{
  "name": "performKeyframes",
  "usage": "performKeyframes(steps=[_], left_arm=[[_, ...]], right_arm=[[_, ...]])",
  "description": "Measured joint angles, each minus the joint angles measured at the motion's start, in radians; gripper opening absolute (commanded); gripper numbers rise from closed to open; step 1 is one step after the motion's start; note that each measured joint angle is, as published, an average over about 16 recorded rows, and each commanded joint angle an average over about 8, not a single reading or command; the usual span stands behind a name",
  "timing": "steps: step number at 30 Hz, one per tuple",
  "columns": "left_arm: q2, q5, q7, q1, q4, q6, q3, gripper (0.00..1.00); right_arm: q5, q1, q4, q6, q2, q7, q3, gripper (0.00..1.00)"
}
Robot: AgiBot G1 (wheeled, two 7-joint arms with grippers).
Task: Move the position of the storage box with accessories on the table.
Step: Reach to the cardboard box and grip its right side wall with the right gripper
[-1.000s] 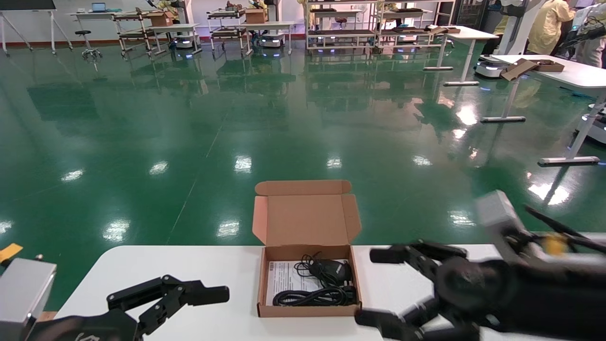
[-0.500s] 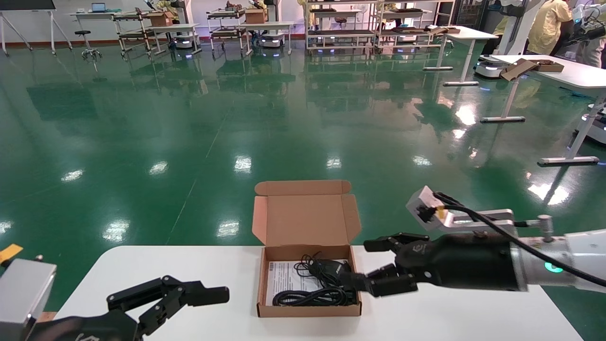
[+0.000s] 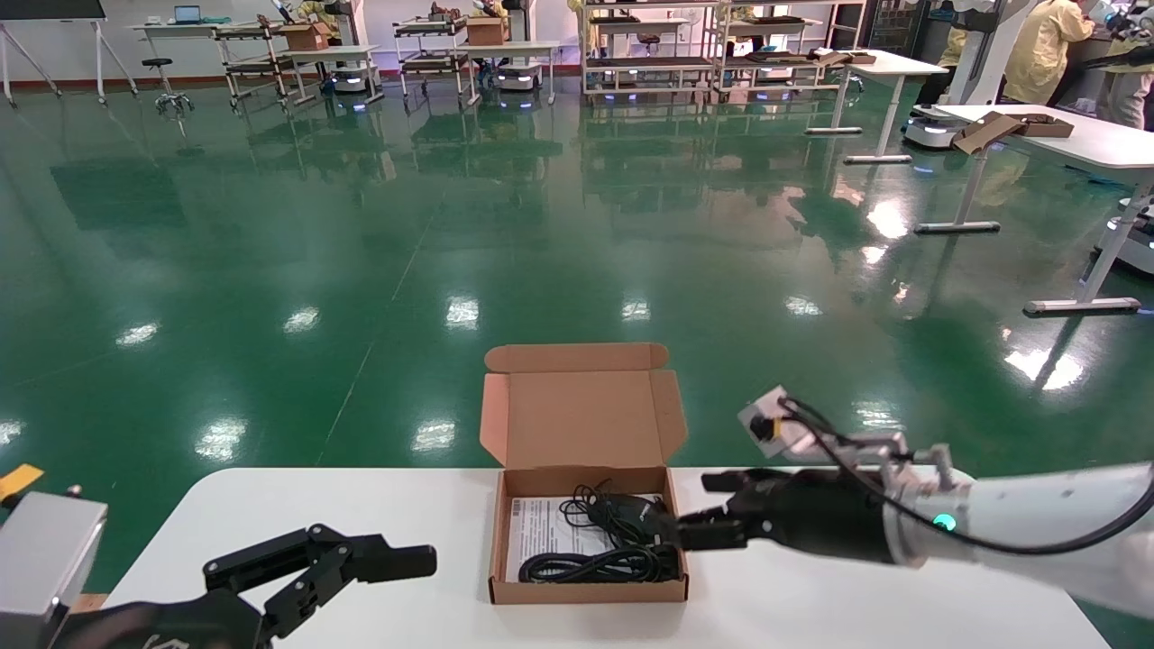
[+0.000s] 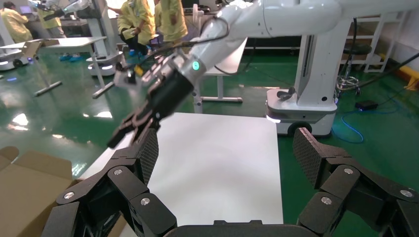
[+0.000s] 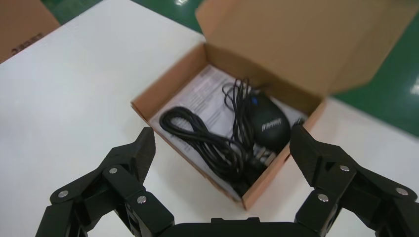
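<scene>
1. The right claw (image 3: 699, 509) is reaching in from the robot's right side, hanging spread wide and gripping nothing, its tips at the right wall of the storage box (image 3: 586, 590). In the right wrist view its two fingers (image 5: 129, 157) are framing the box's near corner.
2. The left claw (image 3: 397, 561) is sitting parked over the near left part of the bench (image 3: 270, 505), also spread open and holding nothing.
3. To do this step well, I judge the claw should be closing on the right side wall rather than on the upright lid, since the lid is hinged and would likely fold.
4. A low, level slide is looking safer than a lift: the cardboard wall is thin and may be bending under a pinch.
5. The fingertip inside the box should be steering clear of the cable (image 3: 586, 565), which is lying close to that wall and could snag.
6. The box is sitting at the middle of the bench, its far wall near the far edge, lid standing open with side tabs flared.
7. It is shallow brown corrugated cardboard. Inside, a black mouse (image 5: 269, 123) is resting on a white printed sheet (image 3: 536, 527), beside the coiled cable.
</scene>
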Motion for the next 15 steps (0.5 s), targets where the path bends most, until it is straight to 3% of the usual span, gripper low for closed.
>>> performKeyframes(steps=[15], left_arm=[[0.000, 0.000, 0.000, 0.000, 0.000, 0.000, 0.000, 1.00]], right_arm=[[0.002, 0.009, -0.044, 0.013, 0.004, 0.021, 0.001, 1.00]])
